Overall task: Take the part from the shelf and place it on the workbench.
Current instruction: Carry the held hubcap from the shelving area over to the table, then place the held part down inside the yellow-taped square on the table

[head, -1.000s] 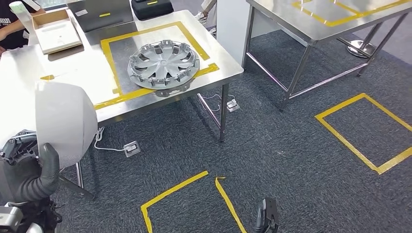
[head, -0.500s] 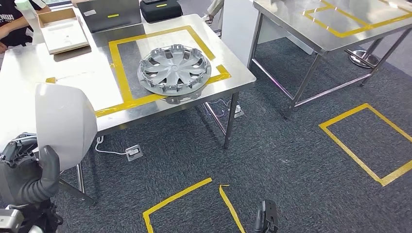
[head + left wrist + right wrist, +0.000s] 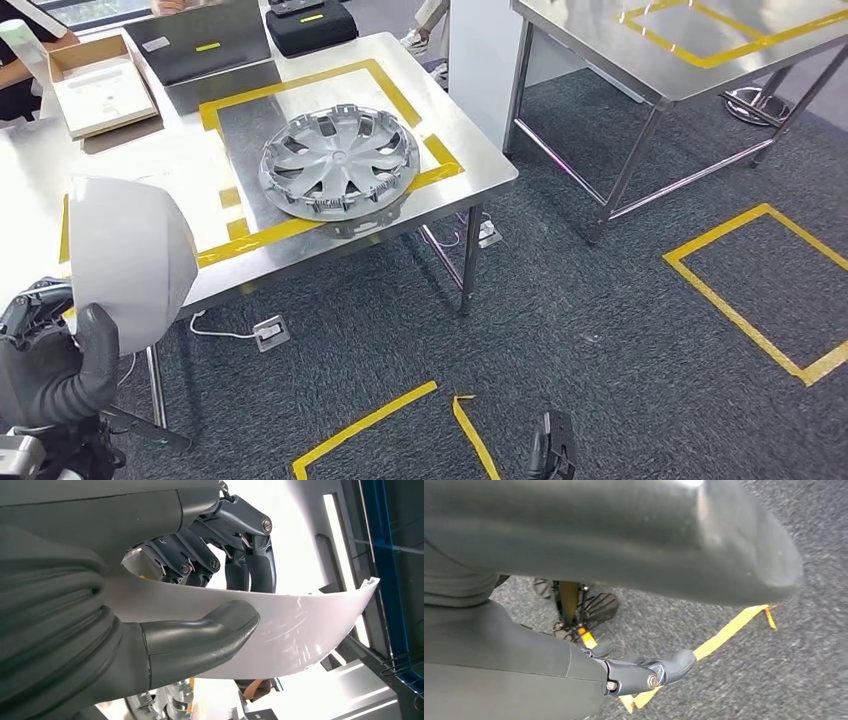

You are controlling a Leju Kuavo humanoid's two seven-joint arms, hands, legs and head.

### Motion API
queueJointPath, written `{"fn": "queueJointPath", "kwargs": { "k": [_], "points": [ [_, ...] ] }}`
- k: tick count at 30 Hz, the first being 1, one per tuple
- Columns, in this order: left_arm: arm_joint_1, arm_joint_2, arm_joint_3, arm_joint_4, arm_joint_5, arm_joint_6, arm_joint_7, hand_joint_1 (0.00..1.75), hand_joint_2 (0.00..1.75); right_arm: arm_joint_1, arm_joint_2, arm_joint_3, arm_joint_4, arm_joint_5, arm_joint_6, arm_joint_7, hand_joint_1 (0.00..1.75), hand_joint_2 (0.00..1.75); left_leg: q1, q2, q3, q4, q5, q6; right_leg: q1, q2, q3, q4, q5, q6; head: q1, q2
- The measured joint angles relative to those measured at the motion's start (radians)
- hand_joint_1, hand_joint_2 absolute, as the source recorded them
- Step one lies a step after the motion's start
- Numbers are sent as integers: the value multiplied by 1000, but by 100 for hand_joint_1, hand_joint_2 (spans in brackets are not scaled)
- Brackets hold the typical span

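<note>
1. One part (image 3: 130,255), a white curved panel, is grasped in the left robot hand (image 3: 200,595), thumb under it, fingers over its edge.
2. Right robot hand (image 3: 644,675) hangs low over the carpet; clenched or loose, I cannot tell.
3. Carry step: the surface (image 3: 470,150) lies just ahead, a wheel cover (image 3: 338,160) in its taped square.
4. Next, probably: step closer, lower the part onto bare steel beside the cover.

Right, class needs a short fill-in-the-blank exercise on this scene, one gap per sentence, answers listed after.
1. The white curved part is held by the robot's ____ hand.
2. The silver hubcap lies on the steel ____.
3. The tape framing the hubcap is ____.
4. The right hand hangs above the ____.

Answers: left; workbench; yellow; carpet
</note>
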Motion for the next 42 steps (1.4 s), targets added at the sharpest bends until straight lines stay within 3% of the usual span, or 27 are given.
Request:
{"fn": "queueJointPath", "kwargs": {
  "k": [1,3,7,9,11,13,14,15,16,17,19,23,25,27,28,29,30,32,34,37,39,40,42],
  "points": [
    [0,1,0,-1,0,1,0,175,175,0,0,0,0,0,0,0,0,0,-4,0,20,-69,52,11,2,0,11,-1,-9,0,0,0],
    [0,3,1,-2,-2,4,-2,175,175,-1,2,-2,0,-1,1,1,0,0,-14,-1,53,-169,101,29,4,2,26,-3,-25,7,-1,0],
    [2,7,2,-7,-7,9,-6,175,175,-1,2,-4,0,-2,1,5,0,0,-14,-3,89,-212,102,45,5,-1,38,18,-28,29,-2,0],
    [-1,7,2,-8,-11,10,-7,175,175,-4,1,-5,0,-2,1,5,0,0,-7,-3,113,-221,98,51,2,-2,-1,90,-42,39,0,0],
    [-3,8,2,-7,-18,11,-8,175,175,-6,1,-6,0,-2,0,6,0,0,-5,-3,123,-223,88,55,-4,-2,-80,203,-81,52,2,0],
    [-3,10,2,-6,-27,15,-6,175,175,-3,0,-6,0,-2,0,6,0,0,-2,-5,134,-222,74,52,-12,-3,-143,258,-111,64,5,0],
    [-4,12,3,-5,-34,18,-5,175,175,-1,0,-6,0,-2,0,6,0,0,1,-6,142,-221,66,48,-15,-3,-153,242,-98,69,6,0],
    [-5,14,4,-5,-42,22,-3,175,175,0,0,-7,0,-2,0,6,0,0,4,-7,152,-218,57,43,-19,-3,-148,195,-61,73,7,0],
    [-8,16,5,-4,-51,26,-1,175,175,0,0,-7,0,-2,0,6,0,0,7,-7,160,-215,46,37,-23,-5,-132,129,-7,77,7,0],
    [-13,19,7,-3,-60,29,2,175,175,0,-1,-7,0,-1,0,7,0,0,8,-7,166,-209,36,30,-25,-7,-118,70,32,78,7,0],
    [-25,24,11,0,-75,33,7,175,175,0,-1,-7,0,1,0,10,0,0,7,-6,172,-202,19,13,-24,-11,-103,9,67,68,7,0],
    [-51,41,22,5,-94,35,18,175,175,1,-1,-8,0,3,0,13,0,0,8,-4,173,-168,6,-12,-25,-8,-82,7,62,31,5,0],
    [-64,50,27,9,-108,40,25,175,175,0,-1,-8,0,3,0,15,0,0,10,-3,119,-75,-23,-18,-26,-6,-67,5,53,20,2,0],
    [-69,58,31,15,-132,52,33,175,175,0,-2,-8,0,4,0,19,0,0,11,-3,39,41,-68,-22,-23,-5,-56,5,41,16,1,0],
    [-69,62,33,18,-147,60,37,175,175,0,-1,-8,0,4,0,20,0,0,11,-3,10,70,-77,-22,-22,-4,-49,5,34,15,1,0],
    [-69,66,33,22,-165,69,41,175,175,1,-1,-8,0,4,0,21,0,0,10,-3,-2,67,-66,-20,-21,-3,-40,5,27,15,1,0],
    [-70,71,34,25,-184,79,45,175,175,1,-1,-8,0,4,1,21,0,0,10,-3,3,29,-33,-16,-21,-2,-29,5,19,16,1,0],
    [-72,81,34,31,-222,103,54,175,175,1,-1,-8,0,4,1,23,0,0,7,-3,41,-99,60,-4,-19,1,-6,6,3,20,0,0],
    [-75,89,35,38,-256,125,62,175,175,0,0,-9,0,4,2,23,0,0,2,-3,67,-179,97,5,-17,2,4,6,-10,30,-2,0],
    [-77,96,36,50,-293,148,71,175,175,-2,1,-9,0,4,2,23,0,0,1,-3,80,-192,95,14,-16,1,10,3,-25,48,-3,0],
    [-83,100,37,57,-312,162,76,175,175,-3,2,-9,-1,4,2,23,0,0,6,-3,93,-202,91,25,-16,-1,-5,41,-44,56,-2,0],
    [-86,101,37,61,-322,168,78,175,175,-4,2,-9,-1,3,2,23,0,0,7,-2,99,-205,88,30,-17,-2,-33,92,-63,59,-1,0],
    [-90,101,37,72,-339,178,82,175,175,-4,2,-10,-1,3,1,24,0,0,6,-2,108,-205,77,37,-16,-3,-120,226,-101,62,1,0]
  ]
}}
